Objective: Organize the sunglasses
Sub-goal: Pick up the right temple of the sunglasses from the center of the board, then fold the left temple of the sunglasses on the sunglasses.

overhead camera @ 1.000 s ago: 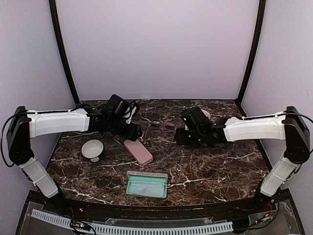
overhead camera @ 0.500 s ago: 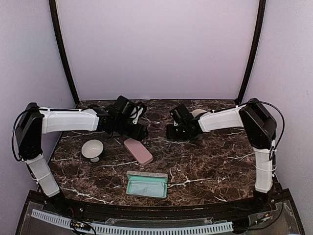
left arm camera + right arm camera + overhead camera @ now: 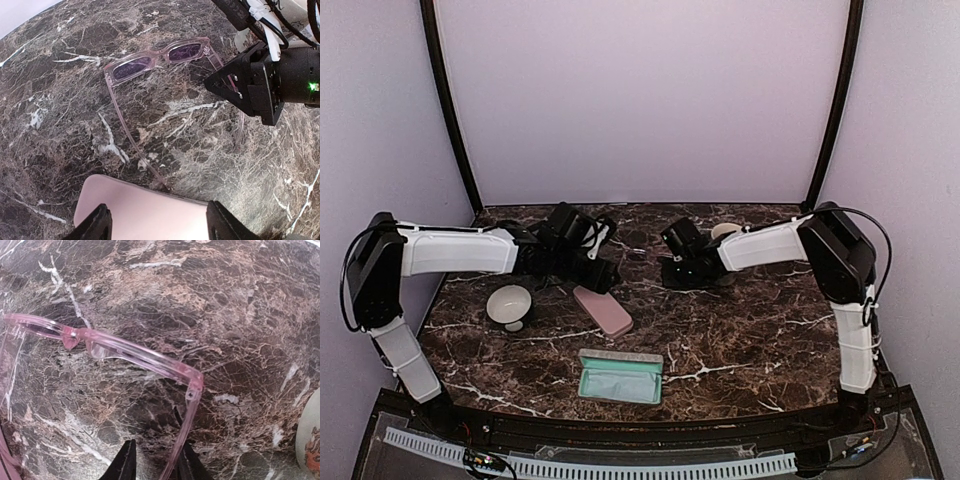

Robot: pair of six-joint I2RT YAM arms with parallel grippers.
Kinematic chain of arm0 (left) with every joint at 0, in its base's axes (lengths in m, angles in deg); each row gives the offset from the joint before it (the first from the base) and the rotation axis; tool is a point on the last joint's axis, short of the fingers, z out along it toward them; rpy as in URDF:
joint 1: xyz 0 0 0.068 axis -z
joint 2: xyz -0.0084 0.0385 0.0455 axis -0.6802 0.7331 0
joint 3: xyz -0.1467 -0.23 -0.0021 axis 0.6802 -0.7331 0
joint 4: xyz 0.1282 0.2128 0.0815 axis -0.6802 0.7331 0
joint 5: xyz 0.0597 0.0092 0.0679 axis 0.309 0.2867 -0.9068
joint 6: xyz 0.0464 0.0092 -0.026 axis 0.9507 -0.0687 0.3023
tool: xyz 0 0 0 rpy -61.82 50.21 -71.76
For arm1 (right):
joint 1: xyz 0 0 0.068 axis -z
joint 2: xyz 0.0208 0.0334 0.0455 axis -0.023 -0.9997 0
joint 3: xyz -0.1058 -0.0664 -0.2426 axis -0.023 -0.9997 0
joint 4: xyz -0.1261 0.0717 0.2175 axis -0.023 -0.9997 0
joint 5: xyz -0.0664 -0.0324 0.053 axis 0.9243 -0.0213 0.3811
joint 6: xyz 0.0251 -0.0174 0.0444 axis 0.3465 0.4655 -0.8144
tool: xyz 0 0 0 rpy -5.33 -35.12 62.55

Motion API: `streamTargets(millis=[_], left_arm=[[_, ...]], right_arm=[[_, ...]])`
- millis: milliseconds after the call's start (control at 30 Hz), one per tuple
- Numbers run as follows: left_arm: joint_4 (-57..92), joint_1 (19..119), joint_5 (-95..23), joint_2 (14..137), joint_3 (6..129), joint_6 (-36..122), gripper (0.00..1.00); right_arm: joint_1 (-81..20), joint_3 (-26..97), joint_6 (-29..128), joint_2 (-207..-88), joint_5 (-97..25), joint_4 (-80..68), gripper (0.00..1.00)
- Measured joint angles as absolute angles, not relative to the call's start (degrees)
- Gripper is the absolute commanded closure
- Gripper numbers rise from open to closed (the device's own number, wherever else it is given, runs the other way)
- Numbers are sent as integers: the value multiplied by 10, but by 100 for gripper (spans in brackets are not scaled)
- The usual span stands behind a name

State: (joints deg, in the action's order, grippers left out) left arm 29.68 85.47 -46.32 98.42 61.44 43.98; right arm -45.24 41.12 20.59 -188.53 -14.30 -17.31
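The red-pink translucent sunglasses (image 3: 160, 56) lie unfolded on the marble table between my two grippers, lenses at the far side. My right gripper (image 3: 156, 467) is open by a narrow gap, low over the table, and straddles one temple (image 3: 184, 430), which lies close against its right finger. In the top view it (image 3: 672, 272) is just right of centre. My left gripper (image 3: 160, 227) is open and empty above the end of the pink case (image 3: 140, 210). It (image 3: 602, 275) is just behind that case (image 3: 603, 309). The thin dark sunglasses are not in view.
An open teal case (image 3: 620, 377) lies near the front edge. A white bowl-shaped object (image 3: 509, 304) sits at the left. A pale round object (image 3: 725, 231) sits behind the right arm and shows at the right wrist view's edge (image 3: 310, 435).
My right arm has come down and a little left to the pink sunglasses. My left gripper has shifted slightly back and right, above the pink case.
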Motion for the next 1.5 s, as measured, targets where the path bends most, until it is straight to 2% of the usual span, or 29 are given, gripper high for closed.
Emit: streamTargets(millis=[400,667,867,1200,1233,1267,1500], left_arm=[[280,855,-464,963,591,464,31],[271,855,-464,923,574,491,31],[261,855,-447,899,561,518,28],[238,930,-432,830,513,658,21],[243,939,-432,833,515,671,6],[247,947,-430,838,518,683,2],[280,954,-430,859,544,718,1]], right_arm=[[-456,443,225,-1864,-54,-247,100],[-455,444,243,-1798,-30,-269,100],[-456,421,260,-1752,-64,-268,100],[-482,312,337,-1548,-122,-309,100],[-489,306,340,-1533,-126,-314,100],[-495,302,344,-1522,-129,-317,100],[-539,270,351,-1480,-132,-330,100]])
